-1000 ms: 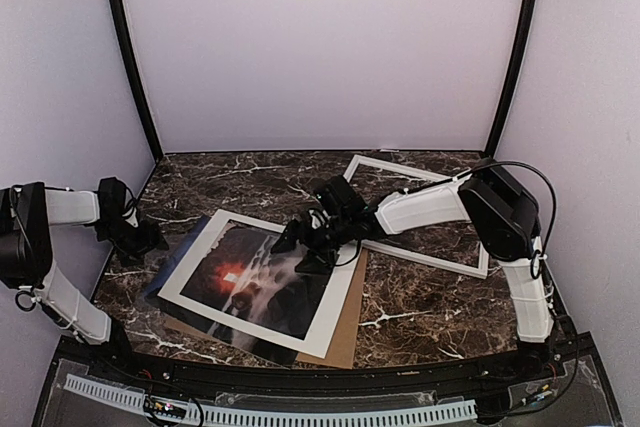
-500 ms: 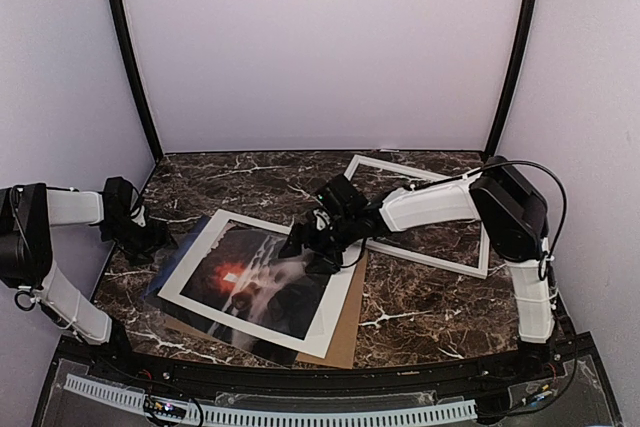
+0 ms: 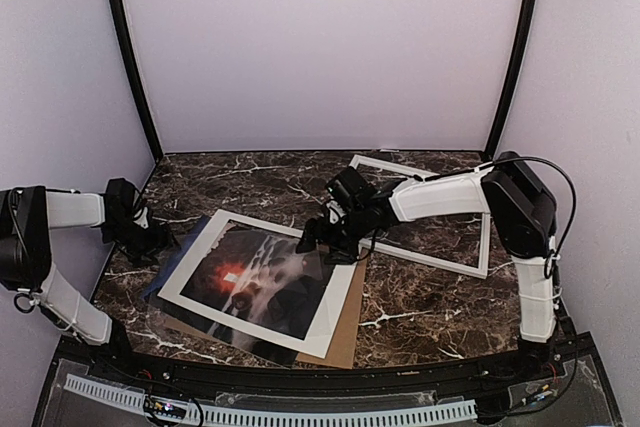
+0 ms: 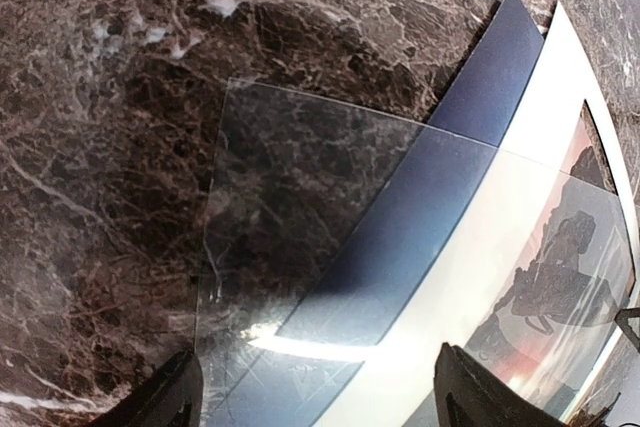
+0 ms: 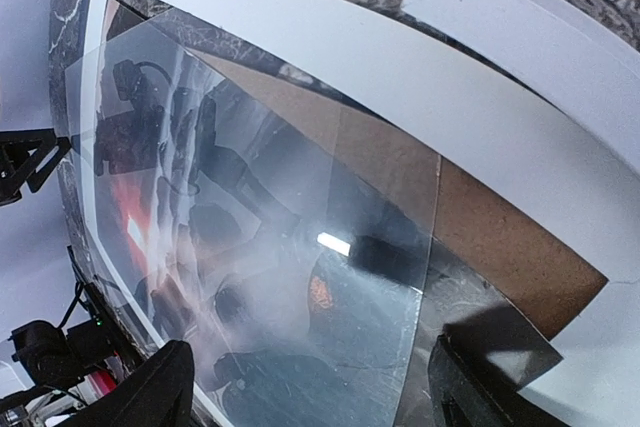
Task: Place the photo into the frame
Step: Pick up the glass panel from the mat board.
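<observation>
The photo (image 3: 262, 285) lies at the near left of the marble surface (image 3: 430, 312), under a white paper mat (image 3: 332, 297) and on a brown cardboard sheet (image 3: 343, 337). A clear sheet (image 4: 300, 197) overlaps its left side. The frame (image 3: 445, 263) lies flat at the far right. The left gripper (image 3: 150, 239), jaws apart, sits low at the stack's left corner. The right gripper (image 3: 315, 242), jaws apart, is over the mat's far right corner. Neither gripper holds anything.

Your left arm (image 3: 72, 209): white shells, black joints.
Your right arm (image 3: 440, 195): the same, with a black cable (image 3: 553, 178) looping at its three o'clock.
Your left gripper (image 4: 318, 397): black fingers.
</observation>
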### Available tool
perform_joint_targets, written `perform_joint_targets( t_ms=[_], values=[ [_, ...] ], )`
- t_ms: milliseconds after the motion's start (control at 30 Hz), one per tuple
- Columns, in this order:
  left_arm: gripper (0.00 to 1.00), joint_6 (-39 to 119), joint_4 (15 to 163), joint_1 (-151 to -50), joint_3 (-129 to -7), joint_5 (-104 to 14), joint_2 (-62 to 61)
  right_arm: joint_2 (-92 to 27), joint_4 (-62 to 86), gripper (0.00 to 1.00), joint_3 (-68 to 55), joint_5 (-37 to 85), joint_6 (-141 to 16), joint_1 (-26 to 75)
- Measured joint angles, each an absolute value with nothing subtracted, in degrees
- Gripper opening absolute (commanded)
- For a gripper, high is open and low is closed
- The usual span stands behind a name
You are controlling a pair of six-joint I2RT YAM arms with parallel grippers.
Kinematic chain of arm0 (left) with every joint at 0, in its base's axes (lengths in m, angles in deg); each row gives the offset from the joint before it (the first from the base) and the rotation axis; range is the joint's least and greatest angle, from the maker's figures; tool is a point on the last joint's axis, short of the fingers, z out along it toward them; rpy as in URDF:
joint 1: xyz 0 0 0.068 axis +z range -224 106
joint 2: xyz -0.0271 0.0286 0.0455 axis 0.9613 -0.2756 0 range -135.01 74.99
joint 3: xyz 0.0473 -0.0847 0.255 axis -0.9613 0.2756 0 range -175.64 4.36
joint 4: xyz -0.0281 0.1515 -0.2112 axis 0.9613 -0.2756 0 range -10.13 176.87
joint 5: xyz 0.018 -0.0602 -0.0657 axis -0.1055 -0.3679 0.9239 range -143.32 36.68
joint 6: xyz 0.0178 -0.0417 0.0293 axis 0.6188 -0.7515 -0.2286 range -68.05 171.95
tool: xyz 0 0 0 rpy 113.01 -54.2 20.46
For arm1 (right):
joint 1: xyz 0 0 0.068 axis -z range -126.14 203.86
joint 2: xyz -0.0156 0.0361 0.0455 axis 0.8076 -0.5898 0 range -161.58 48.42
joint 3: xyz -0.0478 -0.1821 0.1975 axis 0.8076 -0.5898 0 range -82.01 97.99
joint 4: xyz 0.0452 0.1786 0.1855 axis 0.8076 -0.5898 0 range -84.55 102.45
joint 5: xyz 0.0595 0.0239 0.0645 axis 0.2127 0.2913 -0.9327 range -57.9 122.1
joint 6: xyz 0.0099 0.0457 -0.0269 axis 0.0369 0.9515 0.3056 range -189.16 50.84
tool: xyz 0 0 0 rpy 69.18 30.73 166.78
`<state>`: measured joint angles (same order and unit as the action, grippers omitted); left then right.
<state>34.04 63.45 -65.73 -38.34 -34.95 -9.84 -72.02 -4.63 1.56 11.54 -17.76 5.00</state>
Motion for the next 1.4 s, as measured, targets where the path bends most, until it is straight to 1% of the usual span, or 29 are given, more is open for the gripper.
perform_joint_targets(
  t_ms=[233,367,767,1033,1400],
  values=[
    [0.82,32.4,63.4,-66.8,-37.1,-34.6,-8.3,-69.8,-3.7,0.79,-2.1,11.5,-18.0,4.0],
    [0.81,31.5,63.2,-67.2,-36.2,-34.2,-7.0,-67.3,-1.9,0.78,-6.3,10.9,-17.3,2.8],
    [0.81,29.0,63.2,-69.4,-34.6,-34.3,-4.6,-63.4,3.5,0.78,-13.7,8.7,-13.2,2.1],
    [0.92,29.3,61.4,-69.7,-35.0,-37.9,-4.4,-62.6,7.2,0.79,-16.2,7.9,-10.1,2.2],
    [0.95,29.2,56.1,-69.7,-36.7,-40.8,-4.6,-62.4,9.8,0.81,-17.5,6.8,-8.0,1.1]
  ],
)
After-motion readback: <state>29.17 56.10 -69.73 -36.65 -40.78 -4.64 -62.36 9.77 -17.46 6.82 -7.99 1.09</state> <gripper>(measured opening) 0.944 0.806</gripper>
